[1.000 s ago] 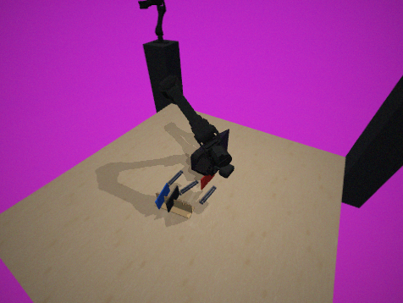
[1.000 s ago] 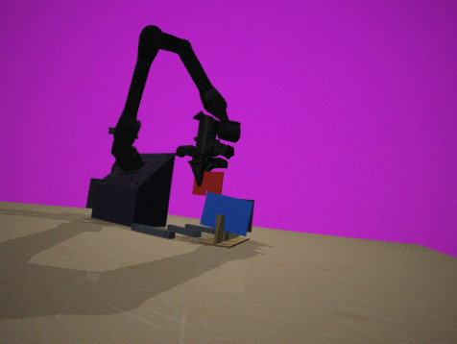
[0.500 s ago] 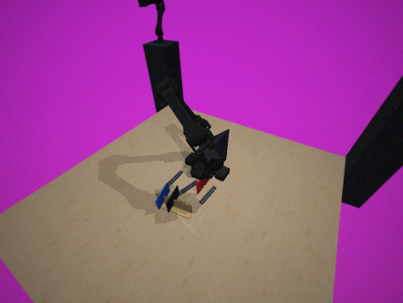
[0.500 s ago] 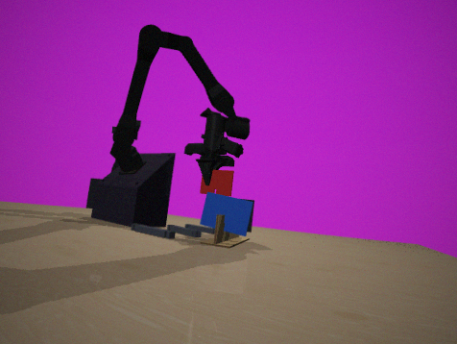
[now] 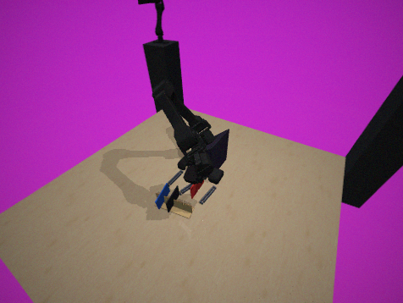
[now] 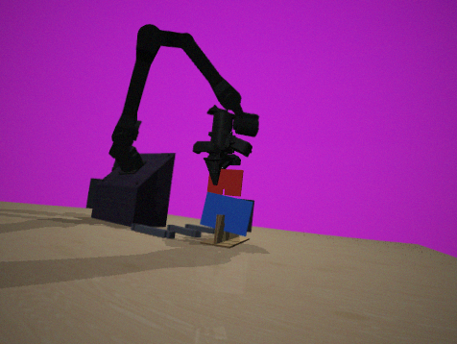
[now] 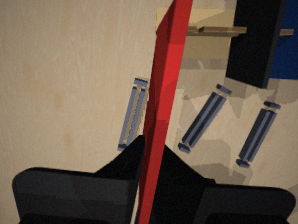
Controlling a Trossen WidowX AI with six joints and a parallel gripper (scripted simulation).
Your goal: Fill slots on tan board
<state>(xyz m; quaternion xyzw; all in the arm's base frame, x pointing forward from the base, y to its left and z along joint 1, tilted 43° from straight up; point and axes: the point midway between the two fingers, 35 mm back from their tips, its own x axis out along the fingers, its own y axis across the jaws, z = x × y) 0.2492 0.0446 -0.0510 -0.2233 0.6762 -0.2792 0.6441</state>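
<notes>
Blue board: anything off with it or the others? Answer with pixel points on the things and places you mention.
The blue board (image 5: 162, 195) (image 6: 228, 213) (image 7: 287, 57) looks slightly askew: in the exterior view its top edge slopes down to one side, though the camera's own tilt may explain some of that. The red board (image 5: 196, 189) (image 6: 232, 183) (image 7: 167, 75) hangs upright in the tool (image 6: 215, 184) (image 7: 147, 141); no damage visible.

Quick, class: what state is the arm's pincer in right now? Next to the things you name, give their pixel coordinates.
Pincer (image 6: 215, 184) (image 7: 147, 141): closed, holding the red board (image 6: 232, 183) (image 7: 172, 70) upright.

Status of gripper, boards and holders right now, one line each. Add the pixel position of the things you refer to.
gripper (image 6: 215, 183) (image 7: 147, 141): shut on red board
red board (image 5: 196, 189) (image 6: 232, 183) (image 7: 167, 75): held upright, raised
blue board (image 5: 161, 196) (image 6: 227, 212) (image 7: 287, 57): on tan board
black board (image 5: 172, 200) (image 7: 254, 42): on tan board
tan board (image 5: 184, 206) (image 6: 220, 228) (image 7: 217, 31): standing
three holders: empty
</notes>
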